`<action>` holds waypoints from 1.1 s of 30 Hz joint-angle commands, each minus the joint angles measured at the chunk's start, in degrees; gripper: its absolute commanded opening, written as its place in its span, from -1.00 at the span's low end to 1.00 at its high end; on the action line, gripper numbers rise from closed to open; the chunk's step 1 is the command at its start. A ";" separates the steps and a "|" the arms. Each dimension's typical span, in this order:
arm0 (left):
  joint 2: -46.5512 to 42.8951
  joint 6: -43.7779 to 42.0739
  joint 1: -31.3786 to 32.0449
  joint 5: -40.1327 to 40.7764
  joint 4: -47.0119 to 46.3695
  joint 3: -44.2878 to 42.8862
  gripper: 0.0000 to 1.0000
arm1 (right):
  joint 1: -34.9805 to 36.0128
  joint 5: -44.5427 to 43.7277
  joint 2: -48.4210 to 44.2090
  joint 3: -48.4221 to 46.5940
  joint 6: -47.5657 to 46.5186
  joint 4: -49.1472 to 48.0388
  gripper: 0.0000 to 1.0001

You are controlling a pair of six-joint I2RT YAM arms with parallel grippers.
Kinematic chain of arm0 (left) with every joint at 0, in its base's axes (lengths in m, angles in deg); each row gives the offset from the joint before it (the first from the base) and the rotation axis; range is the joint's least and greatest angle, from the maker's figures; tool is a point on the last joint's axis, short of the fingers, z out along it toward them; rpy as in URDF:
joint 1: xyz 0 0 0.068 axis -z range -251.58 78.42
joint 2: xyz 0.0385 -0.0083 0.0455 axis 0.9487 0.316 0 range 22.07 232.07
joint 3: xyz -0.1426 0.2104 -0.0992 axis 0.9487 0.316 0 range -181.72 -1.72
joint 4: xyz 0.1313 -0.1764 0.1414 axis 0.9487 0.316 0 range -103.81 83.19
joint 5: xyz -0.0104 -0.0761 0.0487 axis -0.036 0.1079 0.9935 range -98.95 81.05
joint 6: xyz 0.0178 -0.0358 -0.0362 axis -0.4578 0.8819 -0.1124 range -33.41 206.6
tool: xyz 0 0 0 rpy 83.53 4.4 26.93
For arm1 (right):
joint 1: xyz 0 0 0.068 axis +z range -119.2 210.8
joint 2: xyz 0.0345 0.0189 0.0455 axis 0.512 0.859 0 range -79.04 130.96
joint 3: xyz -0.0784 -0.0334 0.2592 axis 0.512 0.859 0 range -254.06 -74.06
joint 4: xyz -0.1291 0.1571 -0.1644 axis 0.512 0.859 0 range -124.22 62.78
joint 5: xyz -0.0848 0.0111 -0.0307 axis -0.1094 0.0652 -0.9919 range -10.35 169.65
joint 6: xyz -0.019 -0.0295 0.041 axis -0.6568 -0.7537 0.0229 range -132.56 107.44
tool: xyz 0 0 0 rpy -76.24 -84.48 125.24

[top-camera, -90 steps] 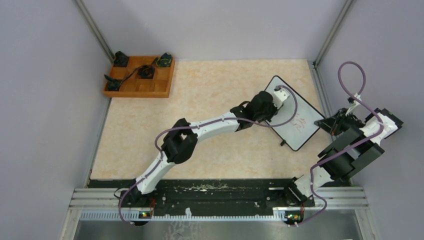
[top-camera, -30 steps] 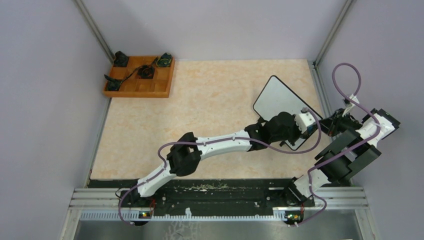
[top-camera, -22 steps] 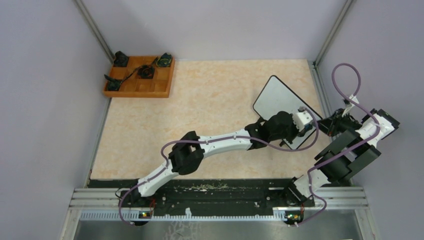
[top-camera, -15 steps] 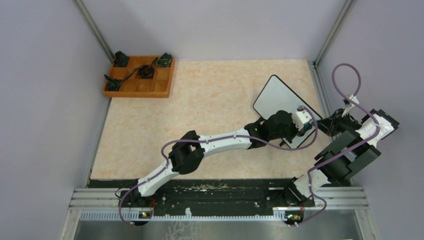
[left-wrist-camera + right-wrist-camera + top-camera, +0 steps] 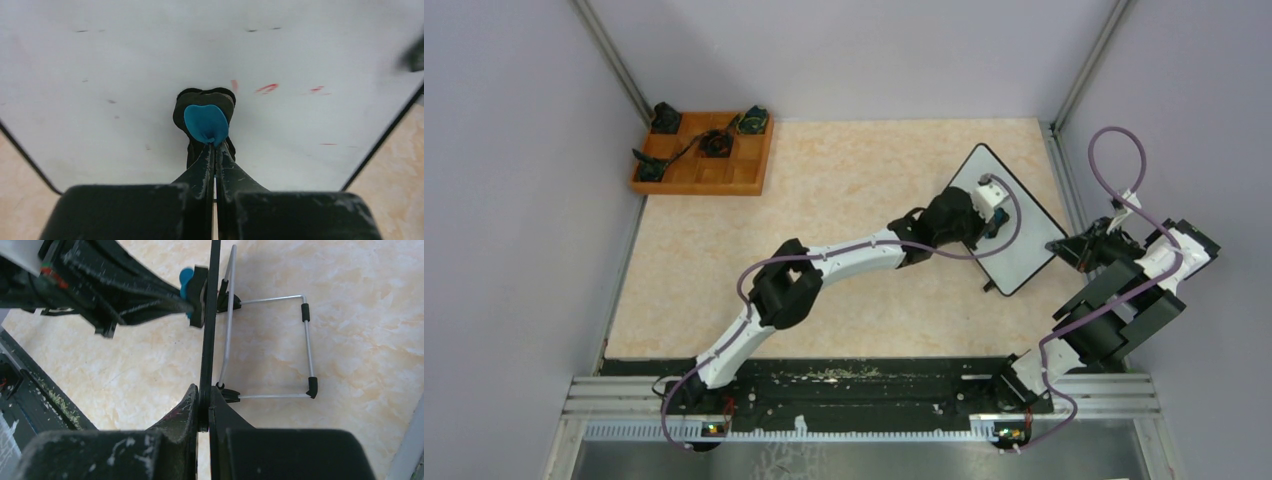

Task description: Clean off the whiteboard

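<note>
The whiteboard [image 5: 1024,250] stands tilted at the table's right side on a wire stand [image 5: 305,340]. My left gripper [image 5: 992,208] is shut on a small eraser [image 5: 206,120], a black pad with a blue tab, pressed against the board's face [image 5: 110,65]. A few faint red marks [image 5: 267,88] show to the right of the eraser. My right gripper [image 5: 204,412] is shut on the board's black edge [image 5: 210,315]; in the top view the right gripper [image 5: 1069,250] sits at the board's right corner.
A wooden compartment tray [image 5: 742,183] with small black items sits at the far left. Grey walls and metal posts [image 5: 1079,65] close in the table. The arms' black base rail [image 5: 854,385] runs along the near edge.
My left gripper swept with the eraser down to the board's lower right, over the red marks, then back up to the upper middle. The red writing no longer shows from above.
</note>
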 commanded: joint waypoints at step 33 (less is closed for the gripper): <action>-1.74 -2.24 7.55 0.62 0.42 -4.81 -1.00 | 1.77 -4.06 -3.10 1.41 -4.05 2.12 -1.00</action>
